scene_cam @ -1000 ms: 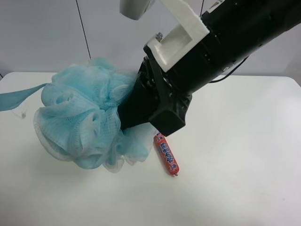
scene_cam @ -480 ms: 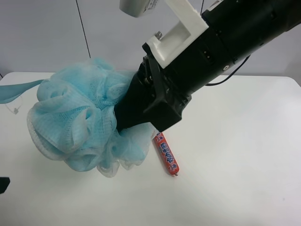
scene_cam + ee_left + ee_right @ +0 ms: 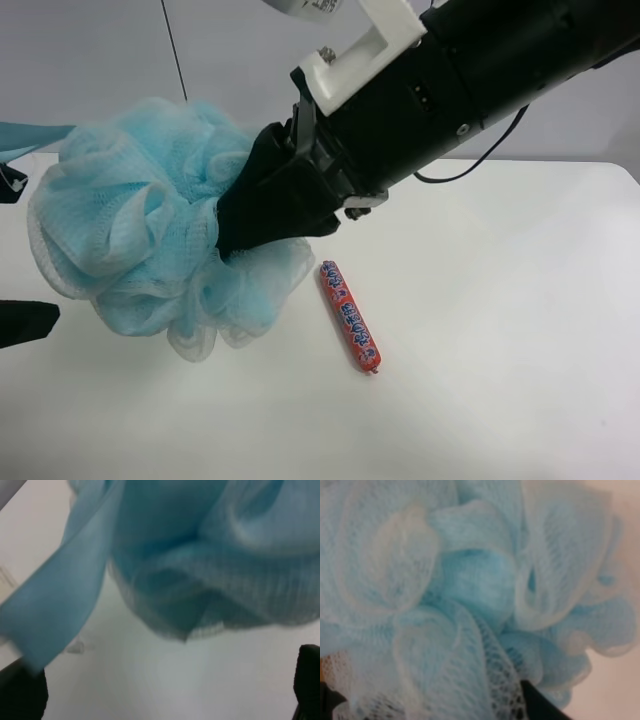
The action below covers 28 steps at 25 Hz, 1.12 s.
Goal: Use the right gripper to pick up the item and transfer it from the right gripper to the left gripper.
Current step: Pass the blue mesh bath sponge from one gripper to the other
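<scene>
**Exterior high view:** The right gripper (image 3: 235, 232) reaches in from the far right on a thick black arm. Its fingers are sunk deep into the item (image 3: 130, 230) and pinch its mesh. The item hangs at the left, lifted clear of the white table (image 3: 500, 350). It hides the jaws and covers much of the table's left side. A red sausage stick (image 3: 350, 315) lies on the table just right of the item and apart from it, under the arm, pointing near-right. Its wrapper carries blue print edged in white, too small to read. A white bracket (image 3: 360, 50) sits on top of the arm. The label above it has dark print that cannot be read. A blue ribbon (image 3: 30, 135) runs off the left edge. Below the ribbon, two black fingers (image 3: 24, 322) poke in at that edge, well apart. A thin black cable (image 3: 175, 50) hangs against the far wall.

**Right wrist view:** Blurred blue mesh of the item (image 3: 470, 580) fills nearly everything. The black tips of the right gripper (image 3: 430, 702) show at either side of it, with mesh packed between them. A strip of pale table (image 3: 615, 690) shows beyond.

**Left wrist view:** The left gripper (image 3: 165, 690) is spread wide, with one black fingertip at each lower corner and nothing between them but the table (image 3: 150, 650). The item (image 3: 225, 555) hangs ahead of the left gripper without touching it. The ribbon (image 3: 60, 595) slants down from the item toward one fingertip. No writing shows.
</scene>
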Each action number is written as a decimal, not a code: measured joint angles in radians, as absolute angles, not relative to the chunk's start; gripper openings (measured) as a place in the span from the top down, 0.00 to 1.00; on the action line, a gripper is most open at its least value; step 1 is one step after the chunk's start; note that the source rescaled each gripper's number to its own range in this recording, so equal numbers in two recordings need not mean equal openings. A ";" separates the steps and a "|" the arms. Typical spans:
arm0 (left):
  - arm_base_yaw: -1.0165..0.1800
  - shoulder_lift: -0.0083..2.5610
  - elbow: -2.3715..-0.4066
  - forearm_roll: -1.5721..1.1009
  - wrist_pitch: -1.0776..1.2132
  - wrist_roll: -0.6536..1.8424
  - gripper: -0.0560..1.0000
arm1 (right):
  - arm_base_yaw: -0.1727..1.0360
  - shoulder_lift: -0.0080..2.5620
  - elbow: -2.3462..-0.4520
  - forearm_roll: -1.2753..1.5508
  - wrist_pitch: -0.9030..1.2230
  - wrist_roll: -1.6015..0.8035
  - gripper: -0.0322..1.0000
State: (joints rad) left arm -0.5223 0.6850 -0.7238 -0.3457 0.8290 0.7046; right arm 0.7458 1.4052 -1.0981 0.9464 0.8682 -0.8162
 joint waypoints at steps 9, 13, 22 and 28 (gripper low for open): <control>-0.610 0.803 -0.739 -0.344 0.758 0.747 0.00 | 0.746 1.457 -1.098 1.023 0.805 -0.804 0.96; -0.653 0.849 -0.739 -0.341 0.702 0.757 0.00 | 0.746 1.484 -1.098 1.044 0.789 -0.806 0.97; -0.725 0.958 -0.739 -0.323 0.603 0.758 0.00 | 0.746 1.508 -1.097 1.087 0.759 -0.815 0.97; -0.727 0.994 -0.739 -0.311 0.563 0.757 0.41 | 0.746 1.509 -1.095 1.094 0.746 -0.815 0.97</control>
State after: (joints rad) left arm -0.7270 0.9938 -0.7386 -0.3108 0.5632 0.7569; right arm 0.7458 1.5090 -1.0952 1.0940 0.7456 -0.8146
